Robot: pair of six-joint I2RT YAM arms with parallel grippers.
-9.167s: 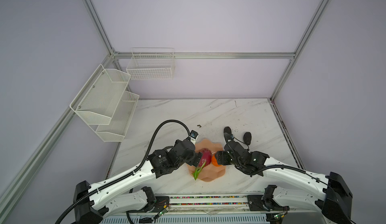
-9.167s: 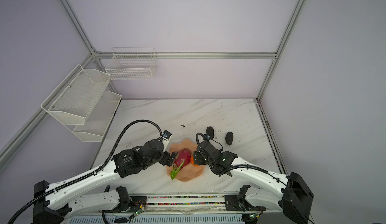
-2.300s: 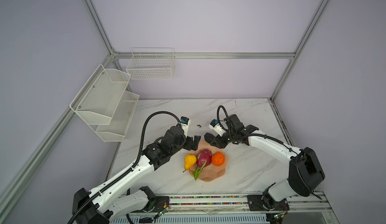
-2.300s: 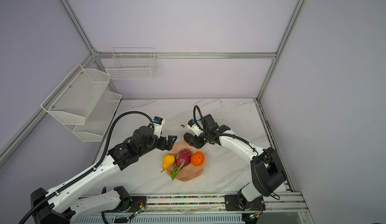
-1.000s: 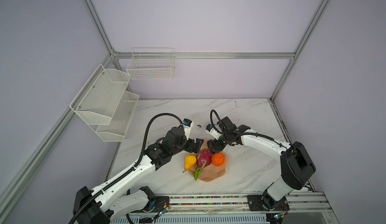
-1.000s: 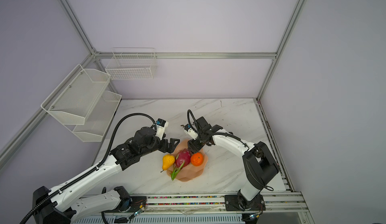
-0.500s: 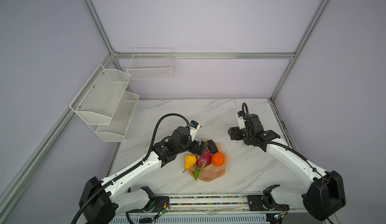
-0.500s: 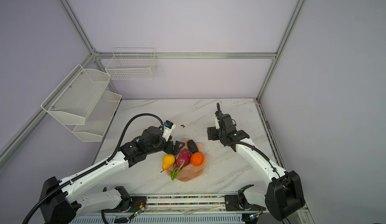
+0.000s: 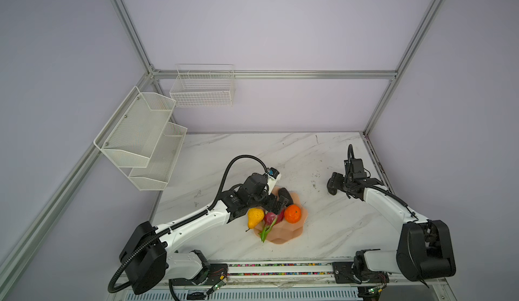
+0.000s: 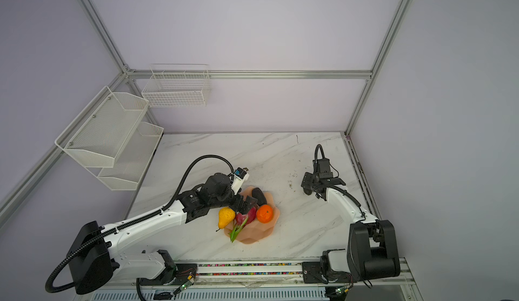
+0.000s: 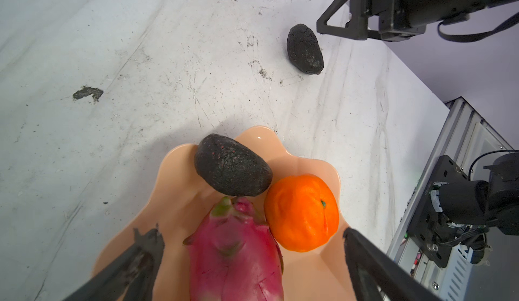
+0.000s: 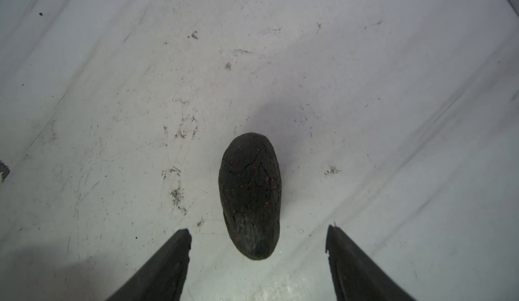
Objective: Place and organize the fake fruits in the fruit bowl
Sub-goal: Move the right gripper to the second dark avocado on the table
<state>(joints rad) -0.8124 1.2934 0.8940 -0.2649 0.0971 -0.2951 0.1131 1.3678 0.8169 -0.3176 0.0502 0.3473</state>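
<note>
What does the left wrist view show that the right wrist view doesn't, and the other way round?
Only the left wrist view: the glossy peach-pink scalloped bowl holding a magenta dragon fruit, a round orange and a blackish oval avocado, with the left hand open over them.
Only the right wrist view: the right hand up close, its open fingers flanking the second avocado without touching it.
Both: that second avocado lying loose on the white marble table.
</note>
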